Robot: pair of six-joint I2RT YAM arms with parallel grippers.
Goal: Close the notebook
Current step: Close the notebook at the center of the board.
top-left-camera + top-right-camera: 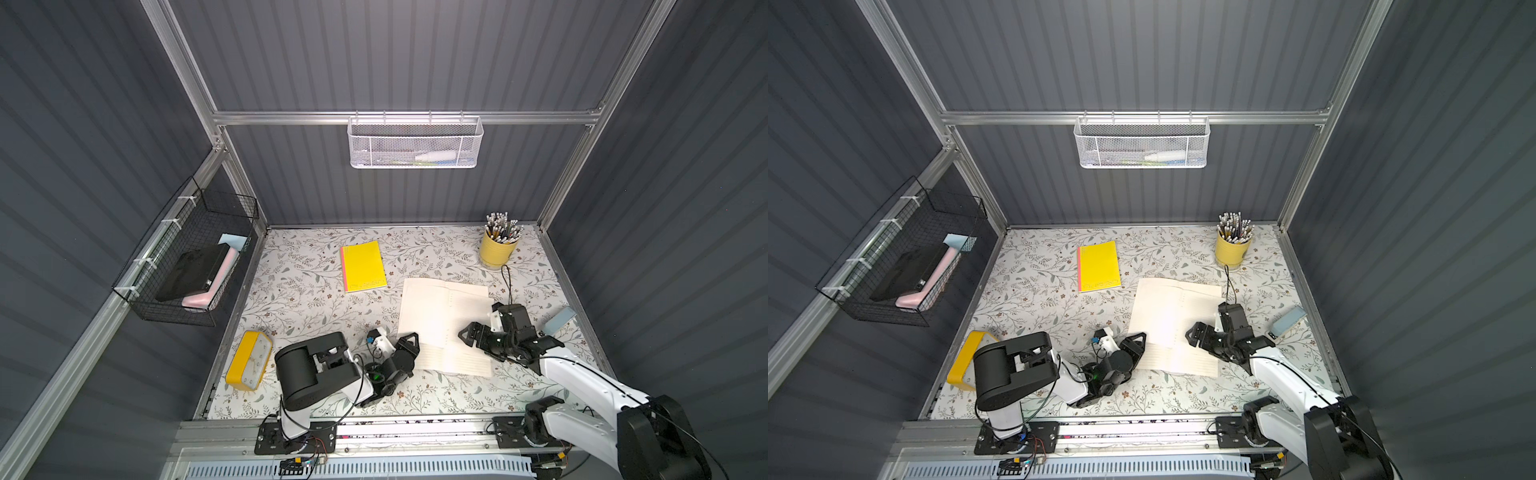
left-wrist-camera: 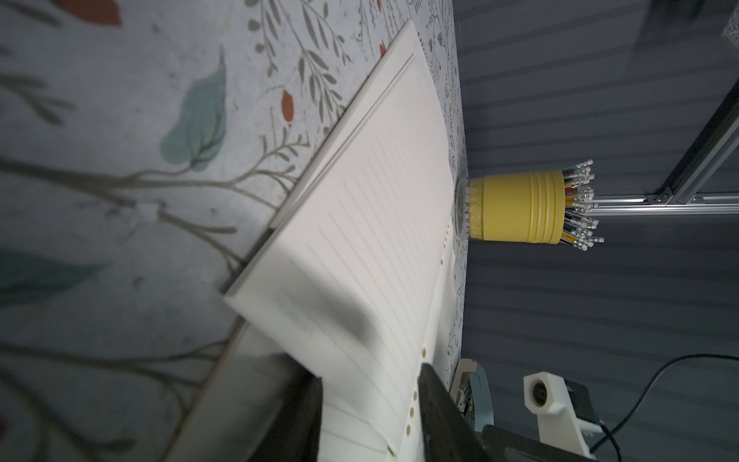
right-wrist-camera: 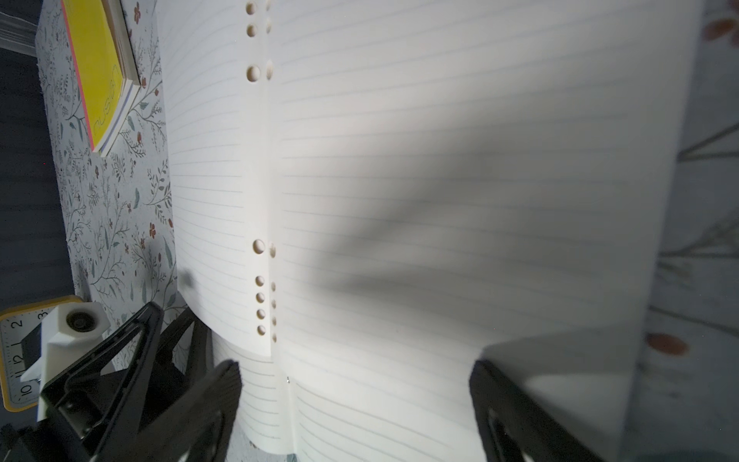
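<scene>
Left wrist view caught your left gripper (image 2: pixel 368 384) at the near left corner of the open notebook (image 2: pixel 372 224), one finger low over the notebook's lower pages and the other above the lined leaves. The paper ran between the jaws, but whether they had pinched it could not be told. A second, darker edge showed beneath the top leaves there.

Your right gripper (image 3: pixel 354 364) stood with its jaws spread wide over the right-hand page, near the punched holes of the spine. The frames did not settle whether it touched the paper.

In both top views the notebook (image 1: pixel 432 307) lay spread flat on the right half of the table, between the two arms, its near left corner lifted slightly.

Judged from this, the book looked light and its pages thin, floppy and easy to crease or tear at the holes. A single sheet would likely bend over without bringing the rest. The better hold seemed to be the outer edge of the left half, low enough to take the whole stack and the layer under it, then swing it over the spine while the other claw steadied the right page.

Beside your left arm sat a yellow clock (image 1: pixel 249 361). A pale blue object (image 1: pixel 561 320) lay right of the notebook. Farther back rested a closed yellow notebook (image 1: pixel 363 266), and farthest, a yellow cup of pencils (image 1: pixel 498 249).
</scene>
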